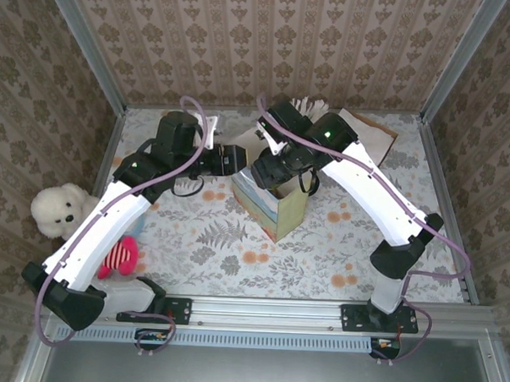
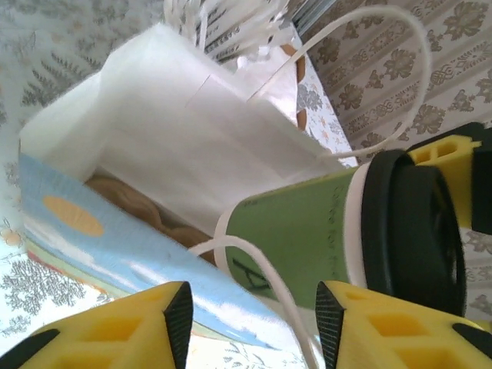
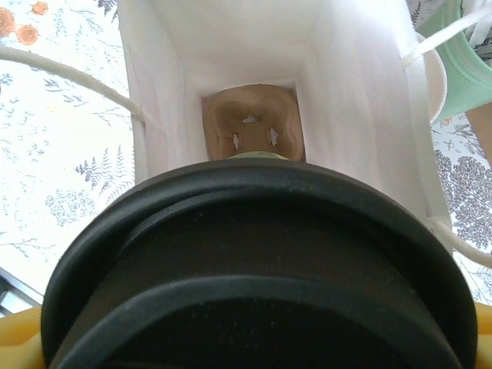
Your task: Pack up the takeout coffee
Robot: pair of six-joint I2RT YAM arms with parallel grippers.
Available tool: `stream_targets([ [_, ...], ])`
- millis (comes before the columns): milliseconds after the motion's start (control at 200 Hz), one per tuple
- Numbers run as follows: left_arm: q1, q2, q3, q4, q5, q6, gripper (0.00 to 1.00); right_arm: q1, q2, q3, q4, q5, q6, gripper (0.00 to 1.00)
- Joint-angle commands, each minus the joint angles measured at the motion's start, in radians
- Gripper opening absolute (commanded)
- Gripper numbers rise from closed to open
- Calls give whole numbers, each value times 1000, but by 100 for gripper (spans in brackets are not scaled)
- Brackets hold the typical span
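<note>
Two arms meet over a printed paper bag (image 1: 281, 211) standing mid-frame on the floral surface (image 1: 210, 240). Right end effector (image 1: 277, 169) is clenched on the takeout coffee (image 2: 307, 238), a green cup with a black lid; one of its yellow fingers (image 2: 444, 154) sits against the lid rim. Cup is at the bag's mouth, its lower end dipping behind the blue near wall. Right wrist view looks past the lid down the white bag interior to a brown cardboard insert (image 3: 252, 123) at the bottom. Left end effector (image 2: 254, 307) is released, fingers spread at the bag's edge, one white cord handle (image 2: 261, 269) looping between them, nothing pinched. Pale-green cup (image 3: 461, 69) of white sticks stands just beside the bag, upper right of the right wrist view. White teddy bear (image 1: 55, 209) and pink striped toy (image 1: 121, 254) lie at far left.
</note>
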Motion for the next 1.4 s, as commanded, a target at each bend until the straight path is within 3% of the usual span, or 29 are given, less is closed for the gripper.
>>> stream_targets([
  [0, 23, -37, -21, -19, 61, -13, 37, -4, 26, 13, -52, 62, 5, 54],
  [155, 30, -40, -26, -11, 63, -10, 22, 2, 55, 15, -30, 1, 8, 54],
  [325, 30, -36, -22, -18, 68, -6, 7, 4, 102, 42, -46, 37, 27, 54],
  [830, 36, -32, -13, -58, 79, 38, 7, -27, 156, 39, -79, 25, 26, 55],
  [895, 36, -34, -15, -48, 107, 47, 11, -32, 157, 36, -86, 12, 16, 55],
  [990, 42, -28, -10, -4, 186, 56, 24, -26, 181, 37, -89, -17, 19, 55],
  [1065, 89, -30, 17, 10, 284, 97, 43, -16, 195, 33, -74, -31, 19, 55],
  [1130, 188, -50, 39, 7, 327, 151, 61, -15, 193, 13, -47, -27, 19, 55],
  [1225, 273, -50, 89, -16, 216, 256, 75, -15, 196, 1, -28, -27, 3, 55],
  [1395, 277, 164, 269, -153, 49, 436, 77, -16, 219, 2, -30, -66, -34, 55],
])
